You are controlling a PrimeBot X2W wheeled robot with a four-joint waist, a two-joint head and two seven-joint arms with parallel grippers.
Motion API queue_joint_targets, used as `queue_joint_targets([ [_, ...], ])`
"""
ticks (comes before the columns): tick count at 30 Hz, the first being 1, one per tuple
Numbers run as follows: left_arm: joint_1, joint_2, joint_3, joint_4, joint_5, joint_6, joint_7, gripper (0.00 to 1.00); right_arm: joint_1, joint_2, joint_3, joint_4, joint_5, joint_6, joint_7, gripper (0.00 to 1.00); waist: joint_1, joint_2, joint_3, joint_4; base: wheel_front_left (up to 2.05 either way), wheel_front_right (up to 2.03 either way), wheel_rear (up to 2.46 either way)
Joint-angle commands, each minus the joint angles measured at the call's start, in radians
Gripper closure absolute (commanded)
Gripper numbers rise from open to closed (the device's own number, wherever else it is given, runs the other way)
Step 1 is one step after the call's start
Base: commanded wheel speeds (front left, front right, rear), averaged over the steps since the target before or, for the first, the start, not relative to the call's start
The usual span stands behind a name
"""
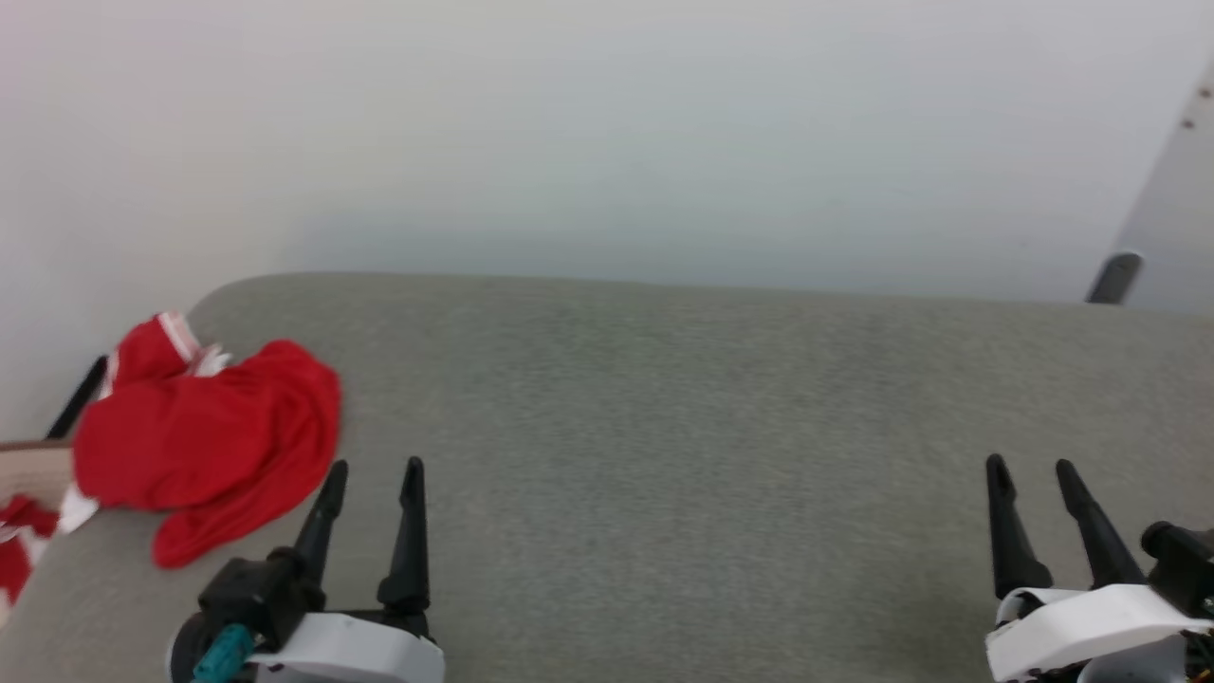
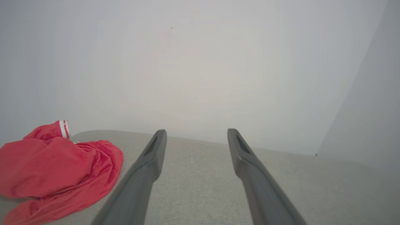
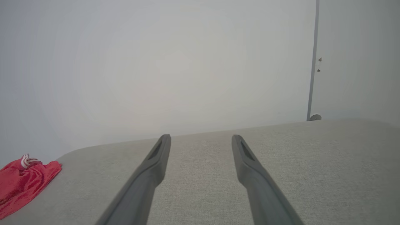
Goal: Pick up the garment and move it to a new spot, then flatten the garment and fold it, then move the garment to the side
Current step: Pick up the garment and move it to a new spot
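The garment [image 1: 204, 436] is a crumpled bright red heap with red-and-white striped trim, lying at the far left end of a grey fabric surface [image 1: 664, 427]. Part of it spills over the left edge. In the left wrist view the garment [image 2: 53, 165] sits at the lower left, and in the right wrist view the garment [image 3: 22, 184] shows at the left edge. My left gripper [image 1: 375, 467] stands open just right of the heap, apart from it. Far off at the lower right, my right gripper [image 1: 1029, 465] is open with nothing between its fingers.
A pale wall [image 1: 607, 133] rises right behind the grey surface. The rim of a beige basket shows at the left edge beside the garment. A dark strip [image 1: 81, 396] runs behind the heap. A door edge with a stopper [image 1: 1114, 277] stands at the right.
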Motion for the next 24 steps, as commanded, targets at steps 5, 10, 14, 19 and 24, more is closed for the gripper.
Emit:
queue_joint_targets([
  [5, -0.005, 0.021, 0.03, -0.02, 0.001, 0.041, 0.024, 0.0, -0.028, -0.001, 0.046, 0.015, 0.001, 0.001, 0.005, 0.0, 0.0, 0.0, -0.02, 0.149, 0.0, 0.0, 0.0],
  [10, -0.011, 0.032, 0.051, -0.03, -0.01, 0.061, 0.051, 0.0, -0.049, -0.001, 0.088, 0.037, 0.008, 0.001, 0.004, 0.0, 0.0, 0.0, -0.032, 0.249, 0.0, 0.0, 0.0],
  [14, -0.011, 0.043, 0.057, -0.039, -0.017, 0.066, 0.072, 0.0, -0.064, 0.0, 0.116, 0.06, 0.025, 0.001, -0.001, 0.0, 0.0, 0.0, -0.043, 0.323, 0.0, 0.0, 0.0],
  [19, 0.001, 0.044, 0.074, -0.056, -0.032, 0.083, 0.078, 0.0, -0.097, -0.001, 0.163, 0.076, 0.029, 0.001, 0.001, 0.0, 0.0, 0.0, -0.024, 0.352, 0.0, 0.0, 0.0],
  [24, 0.004, 0.044, 0.084, -0.073, -0.044, 0.09, 0.082, 0.0, -0.129, -0.001, 0.185, 0.102, 0.026, 0.001, -0.005, 0.0, 0.0, 0.0, -0.005, 0.368, 0.0, 0.0, 0.0],
])
